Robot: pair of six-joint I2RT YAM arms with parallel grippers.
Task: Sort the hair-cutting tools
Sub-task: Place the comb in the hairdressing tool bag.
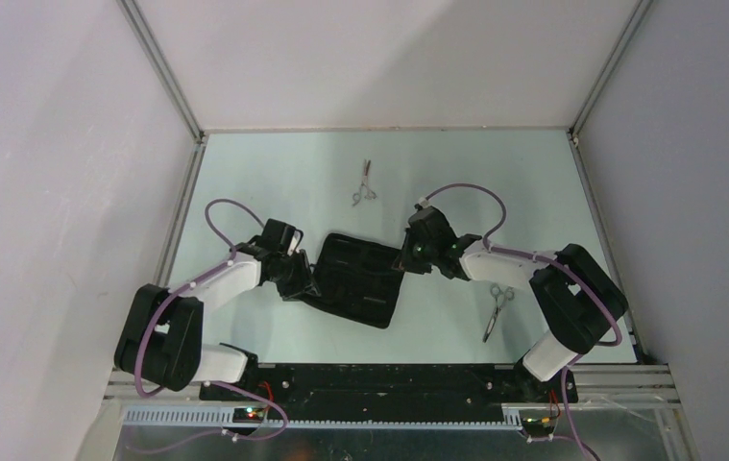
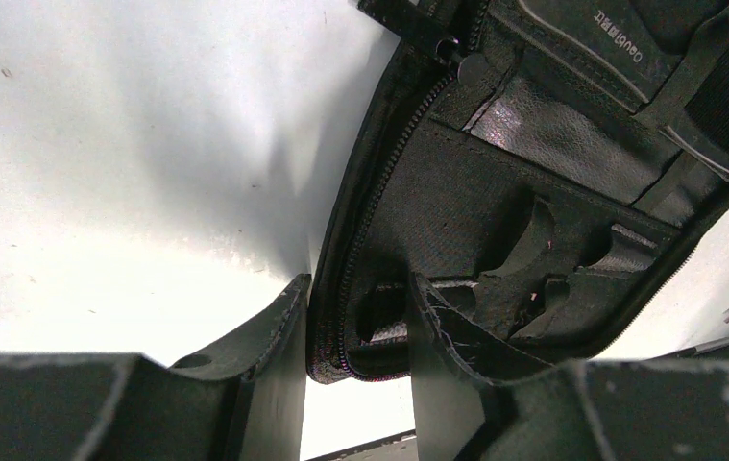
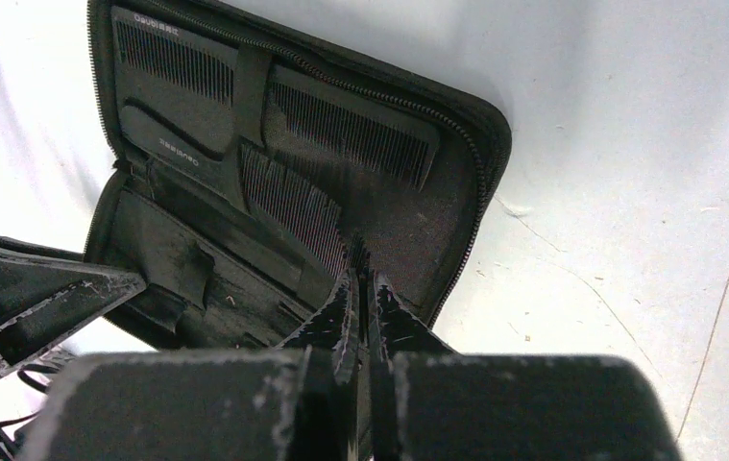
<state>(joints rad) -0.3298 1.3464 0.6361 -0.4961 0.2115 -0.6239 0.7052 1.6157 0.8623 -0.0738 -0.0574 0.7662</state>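
Top external view alone shows both tools left on the table: far scissors beyond the open case, near scissors to its right. Right wrist view reveals black combs tucked inside the case, with the right gripper pressed together at comb teeth; any pinch is unclear. The left gripper clamps the case's zippered rim.

My top camera hangs above and behind my bases, looking down over the whole table, my left arm and right arm. My left wrist camera looks close along its fingers at the open case. My right wrist camera views that same case closely from the opposite side.
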